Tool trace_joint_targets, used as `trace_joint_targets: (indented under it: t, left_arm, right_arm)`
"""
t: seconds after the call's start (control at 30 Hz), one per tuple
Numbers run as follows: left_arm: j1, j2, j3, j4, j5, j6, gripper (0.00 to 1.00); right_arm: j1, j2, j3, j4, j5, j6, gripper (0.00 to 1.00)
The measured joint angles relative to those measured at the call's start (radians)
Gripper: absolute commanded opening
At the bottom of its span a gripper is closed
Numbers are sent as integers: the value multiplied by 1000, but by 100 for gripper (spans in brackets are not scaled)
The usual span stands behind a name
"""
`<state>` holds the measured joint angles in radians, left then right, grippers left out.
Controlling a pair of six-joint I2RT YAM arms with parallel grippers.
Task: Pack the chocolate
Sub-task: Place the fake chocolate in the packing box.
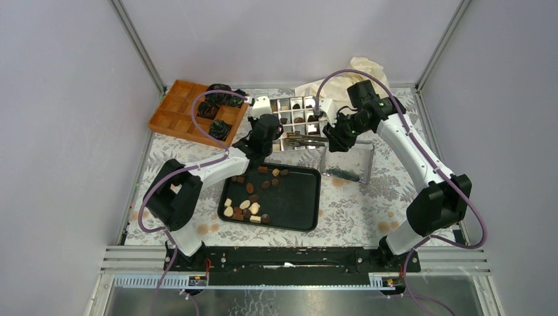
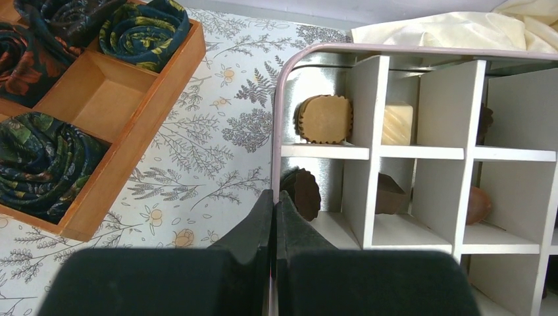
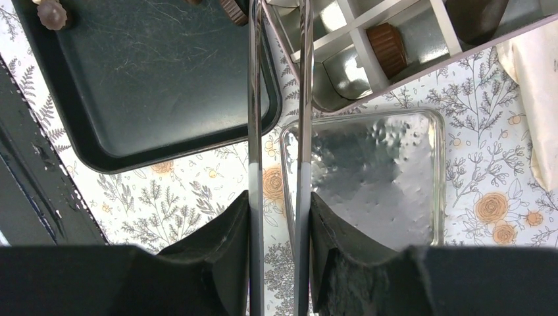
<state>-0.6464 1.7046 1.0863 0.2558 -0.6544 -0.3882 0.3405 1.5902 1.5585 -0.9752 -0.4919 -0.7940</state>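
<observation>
Chocolate pieces (image 1: 247,205) lie loose on the black tray (image 1: 293,204), at 6 o'clock from the divided tin (image 2: 395,47), which holds a few. Light, brittle and smooth, they are best pinched gently across their sides. On the tin's rim the left jaws are clenched; the right jaws grasp metal tongs (image 3: 253,99).

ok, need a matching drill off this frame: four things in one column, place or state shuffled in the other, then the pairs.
Things
1. left gripper
2. right gripper
3. loose chocolates
4. rolled cloths

Place or state
A. in the wooden tray
B. shut on the metal tongs
C. on the black tray
D. shut on the tin's rim

Pairs: 1-D, 2-B, 3-C, 4-A
</observation>
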Motion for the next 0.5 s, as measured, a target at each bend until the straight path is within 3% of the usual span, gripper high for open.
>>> trace_joint_targets:
  t: [0.27,0.5]
  left_arm:
    - [-2,2,0,-27,0,-16,0]
    - [-2,2,0,-34,0,-26,0]
  right_arm:
    - [14,0,-7,2,25,6,44]
    - [15,0,-15,2,23,6,46]
